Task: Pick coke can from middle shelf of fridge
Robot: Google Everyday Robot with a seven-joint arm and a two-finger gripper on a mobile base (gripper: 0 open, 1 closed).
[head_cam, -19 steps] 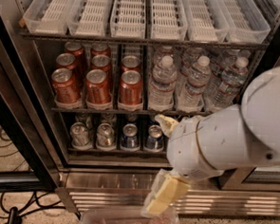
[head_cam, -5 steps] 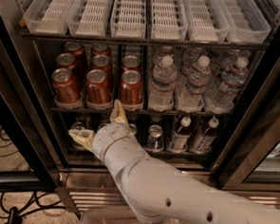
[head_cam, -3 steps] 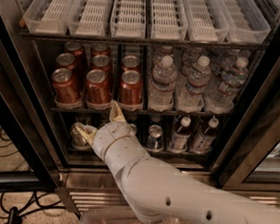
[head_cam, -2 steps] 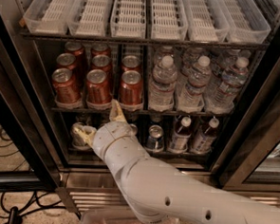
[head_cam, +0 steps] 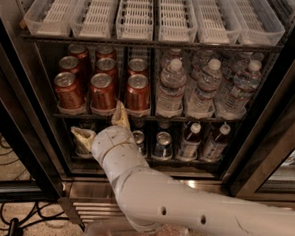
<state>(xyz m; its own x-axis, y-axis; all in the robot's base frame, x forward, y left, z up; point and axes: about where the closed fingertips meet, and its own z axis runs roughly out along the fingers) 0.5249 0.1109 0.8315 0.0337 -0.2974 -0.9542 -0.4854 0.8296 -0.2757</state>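
Just below the middle shelf (head_cam: 187, 120), the gripper (head_cam: 101, 126) gapes wide, empty (upper fingertip (head_cam: 120, 113) near a coke can (head_cam: 137, 92)).

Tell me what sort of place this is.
Probably an office or shop drinks corner: a tall fridge stocked with coke cans and water bottles. The gripper hovers open just below the cans.

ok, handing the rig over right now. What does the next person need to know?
Gripper: open and empty, at the front edge of the middle shelf, just below the front row of cans.
Coke cans: all standing on the left half of that shelf in the fridge, three in the front row. Water bottles are on their right.
Done: the arm is at the shelf; no can is grasped.
Left: lift to a front can, close on it, and draw it out.
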